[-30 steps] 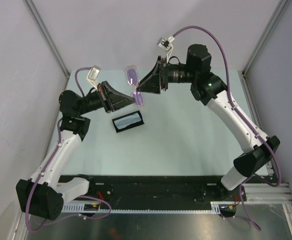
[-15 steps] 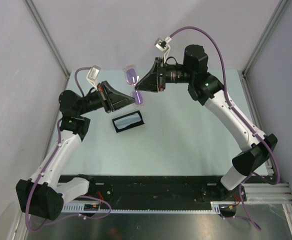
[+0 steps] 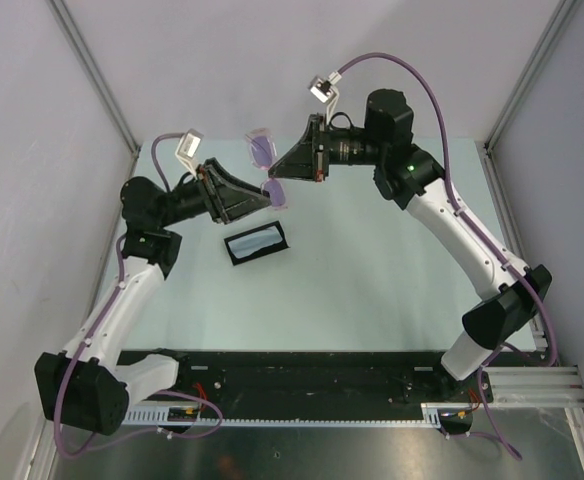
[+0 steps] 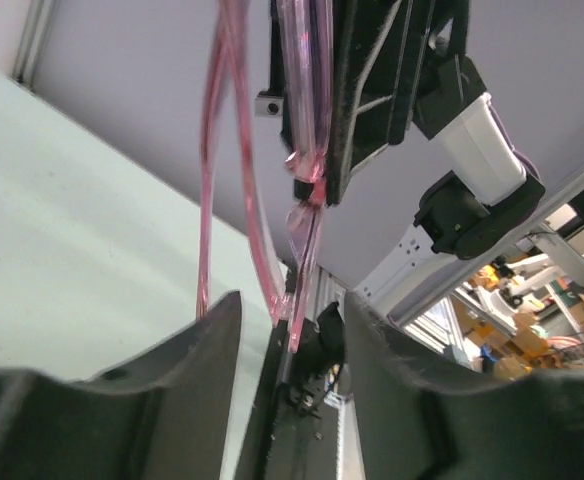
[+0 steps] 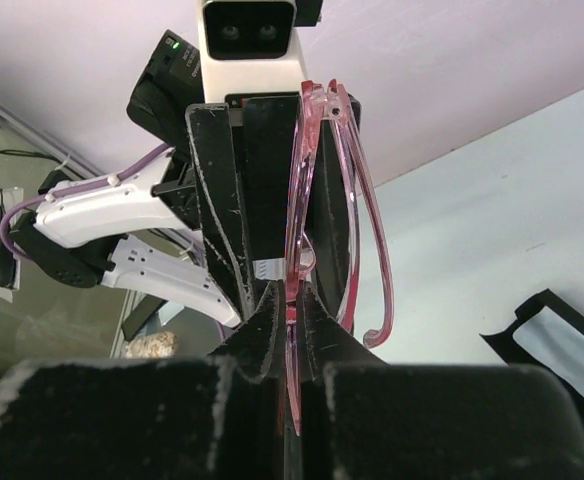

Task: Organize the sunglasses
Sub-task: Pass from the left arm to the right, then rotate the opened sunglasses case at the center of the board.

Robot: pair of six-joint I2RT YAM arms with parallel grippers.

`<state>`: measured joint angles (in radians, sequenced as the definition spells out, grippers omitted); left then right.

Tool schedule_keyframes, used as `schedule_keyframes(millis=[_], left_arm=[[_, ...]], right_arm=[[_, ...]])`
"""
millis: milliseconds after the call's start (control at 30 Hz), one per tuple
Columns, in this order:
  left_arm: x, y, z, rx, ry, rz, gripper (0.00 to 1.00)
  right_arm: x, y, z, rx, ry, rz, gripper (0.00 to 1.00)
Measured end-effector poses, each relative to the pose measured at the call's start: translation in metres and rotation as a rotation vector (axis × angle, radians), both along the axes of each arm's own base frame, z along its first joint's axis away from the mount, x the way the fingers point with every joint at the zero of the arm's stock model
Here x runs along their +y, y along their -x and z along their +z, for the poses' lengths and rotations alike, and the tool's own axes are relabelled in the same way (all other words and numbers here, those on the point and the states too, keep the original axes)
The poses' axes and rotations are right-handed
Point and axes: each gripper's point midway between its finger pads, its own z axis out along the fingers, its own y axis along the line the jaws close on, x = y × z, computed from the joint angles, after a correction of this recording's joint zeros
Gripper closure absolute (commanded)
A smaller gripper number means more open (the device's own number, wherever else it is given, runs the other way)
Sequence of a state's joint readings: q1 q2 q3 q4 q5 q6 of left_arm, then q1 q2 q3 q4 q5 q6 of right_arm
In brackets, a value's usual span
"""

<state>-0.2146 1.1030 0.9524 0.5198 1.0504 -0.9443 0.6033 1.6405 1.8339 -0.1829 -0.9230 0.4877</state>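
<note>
Sunglasses [image 3: 263,151] hang above the far left of the table [image 3: 392,270], the right pincer [image 5: 290,305] pinching their frame and the left pincer [image 4: 290,325] spread around its near end. This looks like a handover; next they need lowering gently into the black case [image 3: 255,244] just nearer.

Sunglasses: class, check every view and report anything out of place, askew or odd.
The pink-framed, purple-lensed sunglasses hang in mid-air, tilted on edge, pinched only by the right gripper; the left gripper stands open around them. The black oblong case lies on the table.
</note>
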Motion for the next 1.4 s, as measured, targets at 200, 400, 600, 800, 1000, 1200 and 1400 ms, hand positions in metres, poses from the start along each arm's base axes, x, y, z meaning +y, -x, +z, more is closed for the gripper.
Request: schedule_keyframes(millis=[200, 400, 600, 800, 1000, 1200, 1400], left_arm=[[0.020, -0.023, -0.005, 0.000, -0.006, 0.102, 0.14], [0.076, -0.082, -0.049, 0.118, -0.050, 0.489, 0.08], [0.138, -0.132, -0.166, 0.450, -0.232, 0.923, 0.17], [0.181, -0.147, -0.268, 0.722, -0.445, 1.155, 0.23], [0.198, -0.175, -0.334, 0.864, -0.609, 1.210, 0.34], [0.196, -0.202, -0.350, 0.886, -0.661, 1.191, 0.52], [0.177, -0.197, -0.352, 0.871, -0.704, 1.103, 0.68]], right_arm=[[-0.012, -0.025, -0.007, 0.030, 0.005, -0.088, 1.00], [-0.034, -0.066, -0.057, 0.134, 0.072, -0.250, 1.00], [-0.040, -0.068, -0.111, 0.249, 0.161, -0.307, 1.00], [-0.042, -0.064, -0.127, 0.276, 0.198, -0.341, 1.00], [-0.038, -0.061, -0.139, 0.284, 0.225, -0.358, 1.00], [-0.036, -0.058, -0.146, 0.290, 0.238, -0.356, 1.00], [-0.037, -0.062, -0.147, 0.278, 0.244, -0.373, 1.00]])
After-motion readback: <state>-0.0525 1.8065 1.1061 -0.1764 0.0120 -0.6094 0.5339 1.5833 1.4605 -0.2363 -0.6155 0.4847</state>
